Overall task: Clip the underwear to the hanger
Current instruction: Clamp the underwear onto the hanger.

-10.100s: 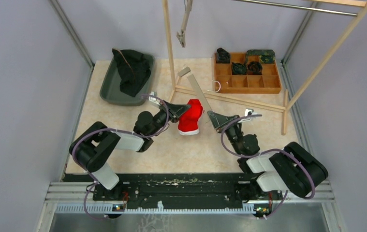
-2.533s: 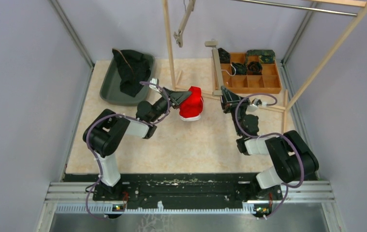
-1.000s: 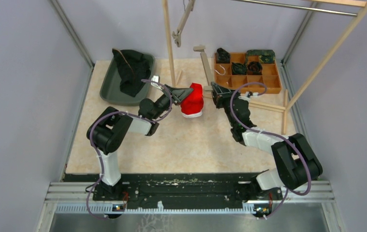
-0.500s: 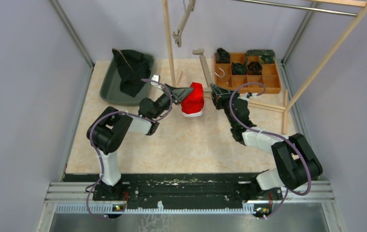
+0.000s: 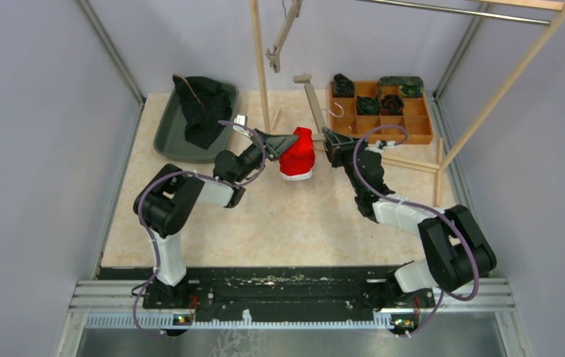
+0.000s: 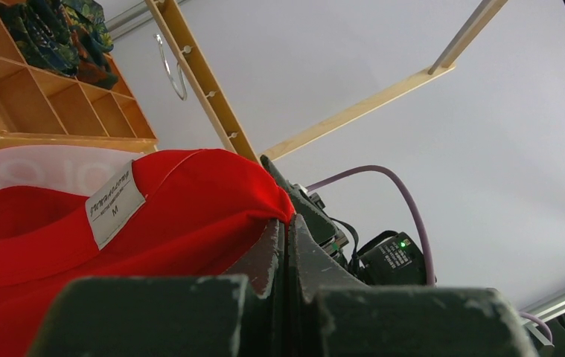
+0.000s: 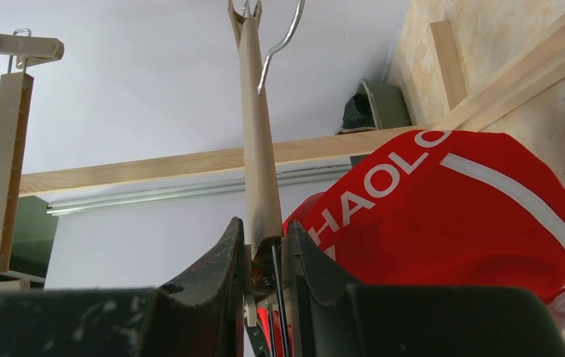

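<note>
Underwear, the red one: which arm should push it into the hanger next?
Left. The left gripper is shut on the red underwear, close beside the hanger that the right gripper grips.

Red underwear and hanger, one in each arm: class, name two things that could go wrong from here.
The left tool pinches only a fold of the underwear, so the cloth may slip free. The right tool grips the hanger near one end; the long bar may tilt and miss.

The gripper [image 7: 263,242] clamps the hanger [image 7: 255,126], which stands upright. Red underwear [image 7: 480,223] with a white lettered band sits just beside it, to the right.
</note>
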Available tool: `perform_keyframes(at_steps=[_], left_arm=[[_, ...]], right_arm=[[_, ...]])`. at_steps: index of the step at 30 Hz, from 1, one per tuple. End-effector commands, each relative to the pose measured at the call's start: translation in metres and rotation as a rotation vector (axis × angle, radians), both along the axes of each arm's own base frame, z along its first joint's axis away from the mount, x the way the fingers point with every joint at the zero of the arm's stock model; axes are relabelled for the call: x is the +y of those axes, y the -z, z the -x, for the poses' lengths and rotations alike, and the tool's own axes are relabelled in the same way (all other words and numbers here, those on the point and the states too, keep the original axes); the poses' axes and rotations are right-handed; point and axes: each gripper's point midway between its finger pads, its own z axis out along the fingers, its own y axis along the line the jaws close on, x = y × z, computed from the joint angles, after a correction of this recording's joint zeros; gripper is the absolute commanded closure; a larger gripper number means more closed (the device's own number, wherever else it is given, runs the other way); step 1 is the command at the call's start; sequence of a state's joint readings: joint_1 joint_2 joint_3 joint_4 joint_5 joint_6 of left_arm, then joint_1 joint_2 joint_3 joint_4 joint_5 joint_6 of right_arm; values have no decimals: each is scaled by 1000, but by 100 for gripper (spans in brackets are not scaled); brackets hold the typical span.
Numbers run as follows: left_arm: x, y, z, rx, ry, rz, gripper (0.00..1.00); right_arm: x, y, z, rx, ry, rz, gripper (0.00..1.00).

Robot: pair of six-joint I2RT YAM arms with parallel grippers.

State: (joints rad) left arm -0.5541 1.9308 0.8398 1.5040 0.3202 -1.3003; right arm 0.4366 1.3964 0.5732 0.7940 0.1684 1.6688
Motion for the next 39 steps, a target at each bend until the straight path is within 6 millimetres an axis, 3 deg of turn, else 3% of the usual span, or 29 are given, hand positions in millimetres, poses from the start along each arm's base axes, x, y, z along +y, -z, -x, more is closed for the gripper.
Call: perform_keyframes(at_steps=[1, 39], left_arm=[[1, -28, 5, -104, 8, 40, 100], [0, -33, -3, -115, -8, -7, 100]], right_arm=[[9, -47, -4, -120, -21, -48, 100], [21, -56, -3, -121, -83, -20, 100]])
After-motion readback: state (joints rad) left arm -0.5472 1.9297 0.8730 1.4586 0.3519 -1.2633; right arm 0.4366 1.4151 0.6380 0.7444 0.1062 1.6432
